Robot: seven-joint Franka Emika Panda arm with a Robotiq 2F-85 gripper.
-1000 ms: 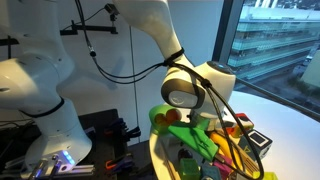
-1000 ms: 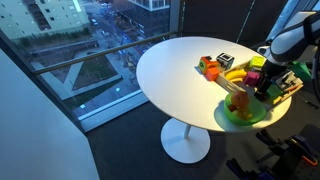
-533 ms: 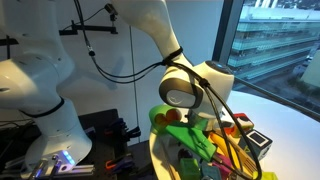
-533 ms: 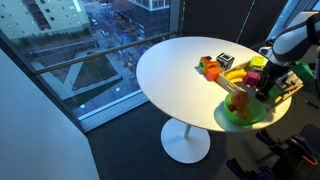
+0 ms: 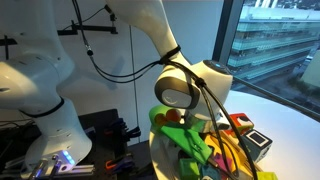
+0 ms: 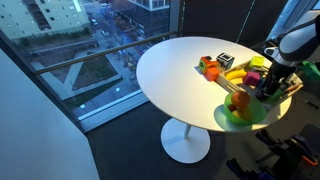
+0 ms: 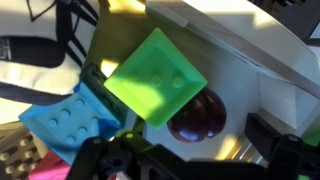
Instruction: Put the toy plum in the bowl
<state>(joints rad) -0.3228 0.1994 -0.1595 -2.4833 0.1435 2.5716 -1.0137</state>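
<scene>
A round white tabletop [image 6: 170,70] on a single pedestal is seen beside a tall window [image 6: 80,50], through which streets and buildings far below are shown; the floor is dark. Near the tabletop's edge the green bowl [image 6: 232,116] is found, with an orange toy fruit [image 6: 238,100] in it, just beside the wooden tray [image 6: 293,88]. The tool [image 6: 268,90] is lowered over the tray. In the wrist view the tool [image 7: 190,150] is spread wide with nothing gripped. The toy plum [image 7: 198,115] is seen between its fingers, partly overlapped by a green square block [image 7: 155,78], with a blue block [image 7: 70,118] nearby.
</scene>
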